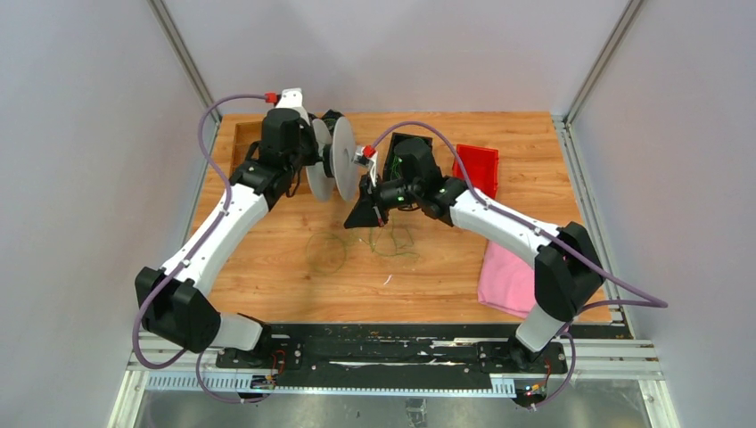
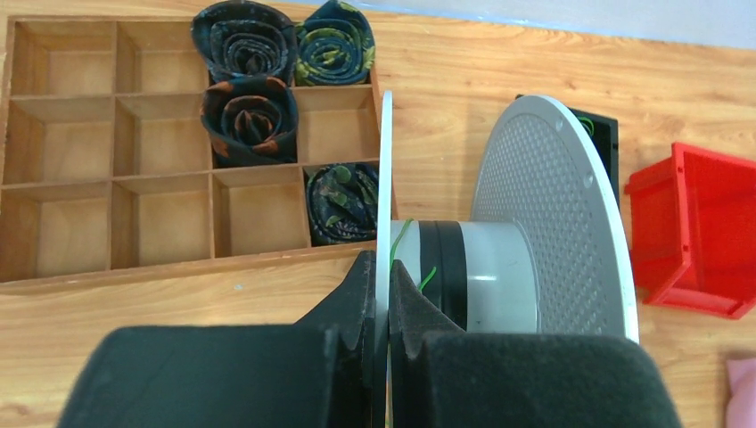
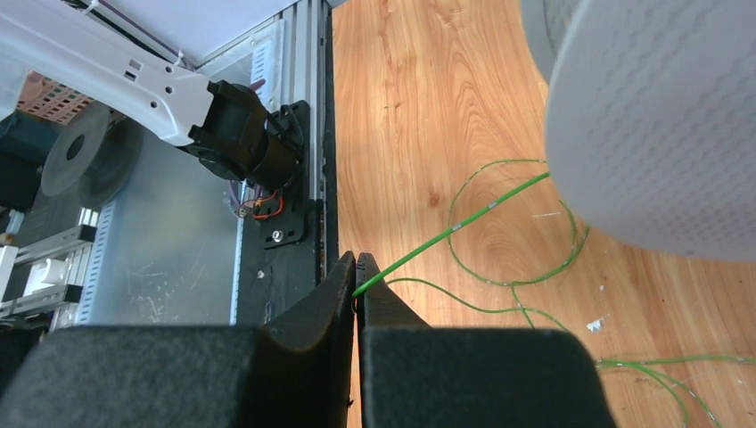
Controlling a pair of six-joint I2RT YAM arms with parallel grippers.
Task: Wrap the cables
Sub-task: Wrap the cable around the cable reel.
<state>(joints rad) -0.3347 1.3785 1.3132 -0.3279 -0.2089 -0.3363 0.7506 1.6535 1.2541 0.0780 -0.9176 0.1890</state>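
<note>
A grey spool (image 1: pixel 342 159) hangs above the back of the table, its axis level. My left gripper (image 2: pixel 385 267) is shut on the edge of its thin near flange (image 2: pixel 385 160). A short green wire end (image 2: pixel 403 239) lies against the spool's core (image 2: pixel 499 267). My right gripper (image 3: pixel 356 260) is shut on the end of one green cable (image 3: pixel 446 236), which runs taut up towards the spool's flange (image 3: pixel 660 125). More of the cables lie in loose round loops (image 3: pixel 513 267) on the wood below. From above, an olive loop (image 1: pixel 325 254) and green loops (image 1: pixel 394 241) show near my right gripper (image 1: pixel 364 212).
A wooden compartment tray (image 2: pixel 62 169) holds several rolled dark bundles (image 2: pixel 250 116) at the back left. A red bin (image 1: pixel 477 168) stands at the back right, with a pink cloth (image 1: pixel 506 278) in front of it. The black base rail (image 3: pixel 294 223) runs along the near edge.
</note>
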